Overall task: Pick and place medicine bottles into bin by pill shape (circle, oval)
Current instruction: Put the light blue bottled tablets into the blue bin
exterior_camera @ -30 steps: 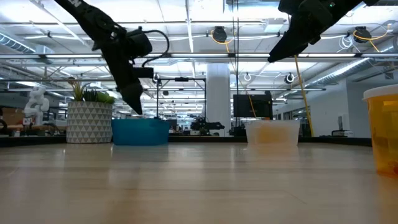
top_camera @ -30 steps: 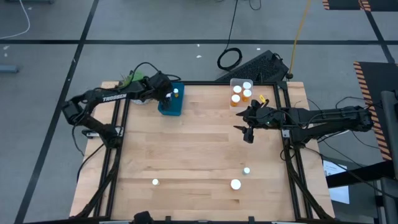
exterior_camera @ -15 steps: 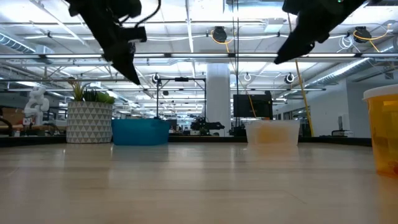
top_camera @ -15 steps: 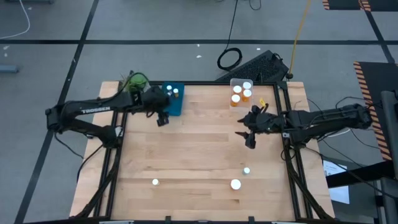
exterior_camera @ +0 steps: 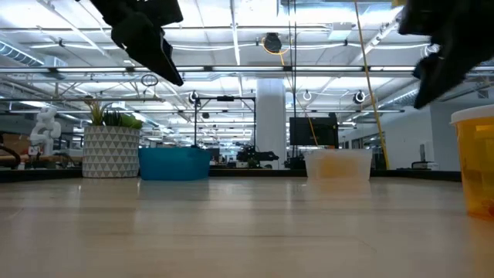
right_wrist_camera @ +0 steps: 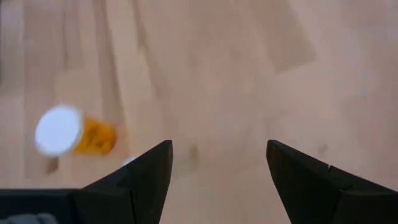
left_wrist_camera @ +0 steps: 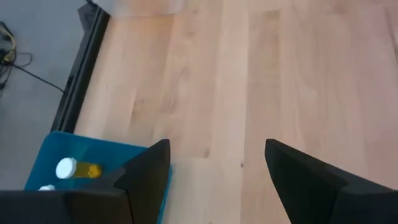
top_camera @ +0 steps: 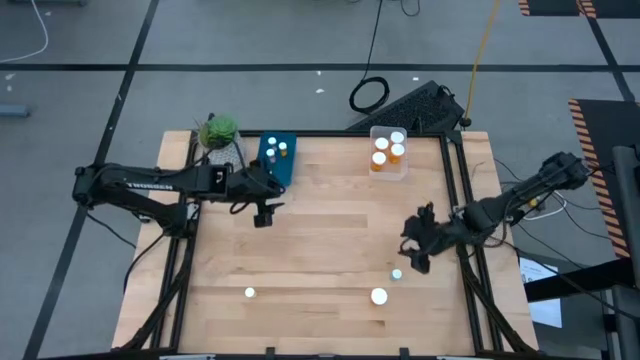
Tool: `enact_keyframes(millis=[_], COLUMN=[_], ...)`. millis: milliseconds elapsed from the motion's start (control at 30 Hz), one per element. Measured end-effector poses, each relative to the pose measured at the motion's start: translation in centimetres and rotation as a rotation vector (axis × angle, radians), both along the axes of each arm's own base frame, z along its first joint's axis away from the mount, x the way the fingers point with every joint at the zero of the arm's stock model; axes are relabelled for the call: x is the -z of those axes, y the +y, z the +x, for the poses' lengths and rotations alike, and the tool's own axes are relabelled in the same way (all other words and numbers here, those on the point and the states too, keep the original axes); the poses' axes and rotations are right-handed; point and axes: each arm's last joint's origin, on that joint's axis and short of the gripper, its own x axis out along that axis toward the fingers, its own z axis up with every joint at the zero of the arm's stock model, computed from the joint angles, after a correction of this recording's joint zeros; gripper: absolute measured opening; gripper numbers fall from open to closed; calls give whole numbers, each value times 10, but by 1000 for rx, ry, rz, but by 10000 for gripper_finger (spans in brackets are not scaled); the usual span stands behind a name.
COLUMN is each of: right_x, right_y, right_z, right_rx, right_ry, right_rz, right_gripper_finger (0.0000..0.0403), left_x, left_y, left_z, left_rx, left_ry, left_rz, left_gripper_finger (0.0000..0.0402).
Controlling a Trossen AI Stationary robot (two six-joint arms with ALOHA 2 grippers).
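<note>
1. The right gripper (top_camera: pixel 417 262) hangs over the front right part of the table (top_camera: pixel 320 250), its fingers spread wide and holding nothing. The step in hand looks like a pick of one of the loose bottles near it.

2. Nearest is the small bottle (top_camera: pixel 397 274) just beside the gripper; a larger white-capped bottle (top_camera: pixel 379 296) stands a little nearer the front edge, and a third bottle (top_camera: pixel 249 293) sits well apart, toward the front left.

3. To do it well, bring the open fingers down so the chosen bottle sits squarely between them, not under one tip (the right wrist view shows an orange bottle (right_wrist_camera: pixel 73 132) off to one side of the gap, so the aim probably needs correcting).

4. Close on the body below the cap, so it does not tip or skid away.

5. The pill shape cannot be read from here; the clear bin (top_camera: pixel 389 152) at the back right already holds orange bottles, so a like one probably belongs there.

6. The left gripper (top_camera: pixel 262 208) hovers near the blue bin (top_camera: pixel 277 160) at the back left, wide open and empty; that bin holds a few bottles.
</note>
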Motion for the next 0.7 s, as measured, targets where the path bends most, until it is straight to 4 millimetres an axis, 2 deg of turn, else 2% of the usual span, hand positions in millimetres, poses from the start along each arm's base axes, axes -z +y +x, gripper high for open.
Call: enact_keyframes(millis=[200, 367, 467, 700], right_x=[26, 56, 74, 102], right_y=[23, 34, 36, 31], right_z=[-18, -32, -40, -52], right_rx=[-45, -71, -102, -253], right_ry=[7, -42, -74, -214], right_rz=[73, 125, 147, 28], right_gripper_finger=[255, 255, 255, 255], left_x=[-1, -2, -3, -5], left_y=[-9, -11, -11, -11], left_z=[1, 2, 3, 6], left_rx=[25, 28, 25, 22], left_ry=[-8, -26, -41, -81], left_rz=[17, 16, 14, 13], left_gripper_finger=[266, 266, 266, 266])
